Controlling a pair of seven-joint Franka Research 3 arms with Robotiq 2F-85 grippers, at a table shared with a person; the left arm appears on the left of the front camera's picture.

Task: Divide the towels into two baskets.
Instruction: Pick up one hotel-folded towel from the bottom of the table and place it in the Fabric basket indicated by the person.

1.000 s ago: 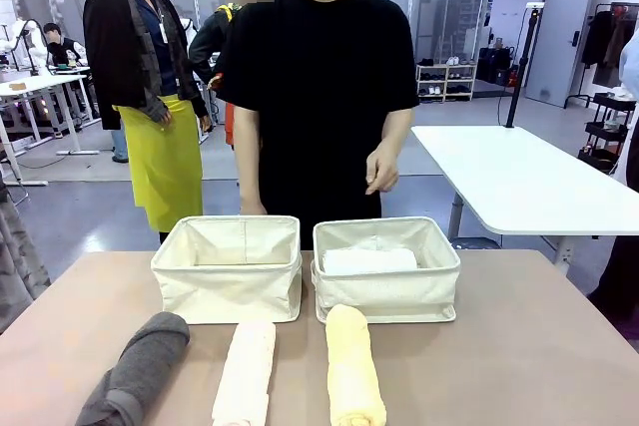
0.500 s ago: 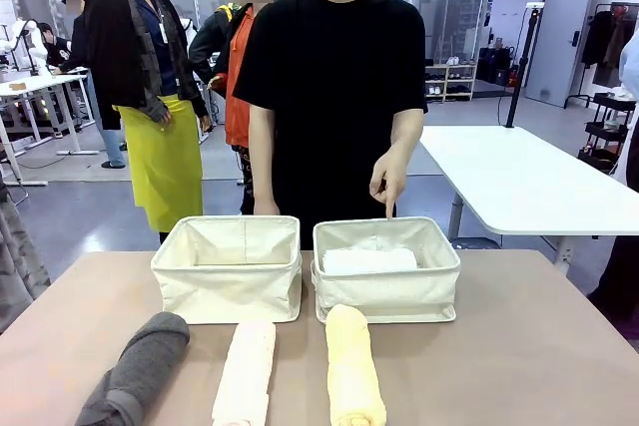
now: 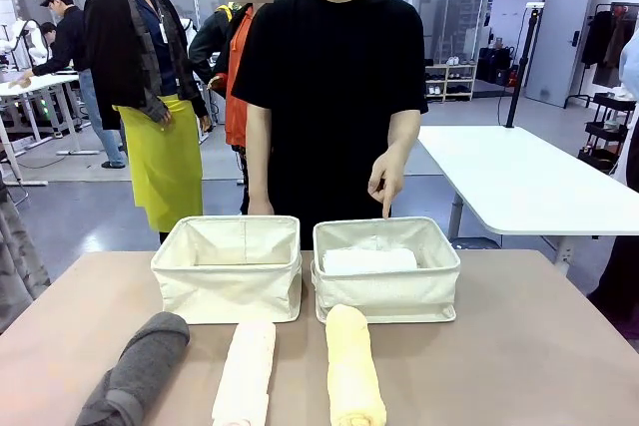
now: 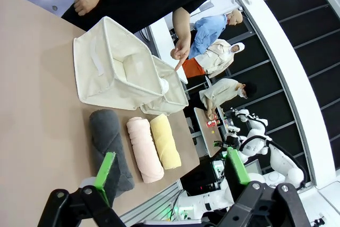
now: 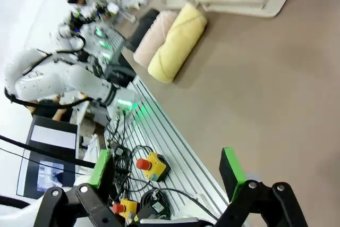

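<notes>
Over the far rim of the right basket (image 3: 387, 298), a finger now points

One second ago the person's hand (image 3: 384, 187) hung loosely curled at waist height. Its index finger has since turned straight down toward that rim; whether it touches the fabric cannot be told. The left basket (image 3: 228, 291) and the right one sit side by side where they were, at the middle of the table (image 3: 529, 356), and no towel has shifted. A bystander (image 3: 62, 37) in a cap has come in at the far left of the room.

The white towel (image 3: 369, 260) lies in the right basket, its lower part hidden by the near wall. The dark grey towel (image 3: 140, 366), cream-peach towel (image 3: 247, 371) and pale yellow towel (image 3: 352, 371) lie side by side toward the table's near edge, their near ends cut off at the bottom of the front view.

The left gripper (image 4: 171, 169) and the right gripper (image 5: 166, 167) each have their fingers spread wide, holding and touching nothing.
</notes>
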